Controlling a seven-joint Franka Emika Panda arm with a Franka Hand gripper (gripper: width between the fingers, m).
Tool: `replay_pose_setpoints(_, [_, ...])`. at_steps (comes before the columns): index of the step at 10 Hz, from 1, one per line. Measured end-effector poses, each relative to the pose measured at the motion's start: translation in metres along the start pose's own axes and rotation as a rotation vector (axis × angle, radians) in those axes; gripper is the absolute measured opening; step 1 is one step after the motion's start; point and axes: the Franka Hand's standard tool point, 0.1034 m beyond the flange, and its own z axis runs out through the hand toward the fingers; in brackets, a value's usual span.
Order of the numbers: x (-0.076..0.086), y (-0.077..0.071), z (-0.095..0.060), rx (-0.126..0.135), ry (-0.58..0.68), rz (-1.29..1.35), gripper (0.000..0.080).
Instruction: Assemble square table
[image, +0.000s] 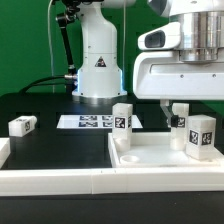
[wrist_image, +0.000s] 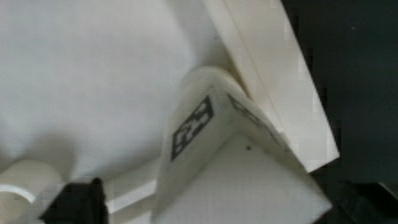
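1. On the black table (image: 40, 105), toward the exterior view's right, the white tabletop (image: 160, 158) lies flat with its rimmed side up.
2. Three legs stand upright on it: the far left leg (image: 122, 118), the far right leg (image: 181, 114) and the near right leg (image: 201, 136), each showing a black-and-white tag.
3. The loose leg (image: 22, 125) lies on the table, well apart at the exterior view's left.
4. The gripper (image: 170, 106) hangs over the tabletop, with its fingers around the near right leg. They stand wide open and grip nothing.
5. The wrist view shows a tagged leg (wrist_image: 199, 128) close against the tabletop's (wrist_image: 89, 80) raised rim.
6. The marker board (image: 92, 122) lies between the loose leg and the tabletop, and the border wall (image: 60, 182) runs along the front.
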Motion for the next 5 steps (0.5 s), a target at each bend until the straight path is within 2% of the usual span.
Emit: replay_pose_setpoints(5, [-0.0049,-0.0058,0.0011,0.004,-0.004,-0.366,0.0648])
